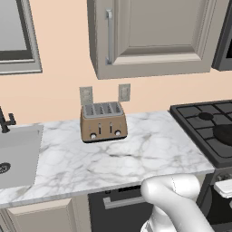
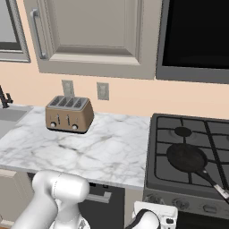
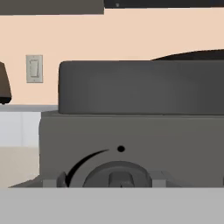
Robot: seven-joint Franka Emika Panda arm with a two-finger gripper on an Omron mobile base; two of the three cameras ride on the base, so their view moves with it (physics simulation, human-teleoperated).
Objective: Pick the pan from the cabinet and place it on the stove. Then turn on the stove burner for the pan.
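The black pan [image 2: 187, 157] lies on the front left burner of the stove [image 2: 157, 179], its long handle pointing to the front right. The taupe cabinet [image 2: 94, 36] above the counter has its door closed. My white hand [image 2: 154, 214] hangs low before the stove's front panel, level with the knobs [image 2: 179, 203]. In the hand view, one round dark knob [image 3: 117, 171] sits very close, with a small dot mark above it. My gripper [image 3: 114, 180] is open, a dark fingertip [image 3: 61, 179] on each side of this knob, with a gap showing at the left.
A bronze four-slot toaster [image 1: 103, 121] stands on the marble counter [image 1: 136, 154] left of the stove. A sink [image 1: 18, 156] lies at the far left. A dark microwave [image 2: 194, 36] hangs over the stove. Wall outlets [image 2: 103, 91] sit behind the toaster.
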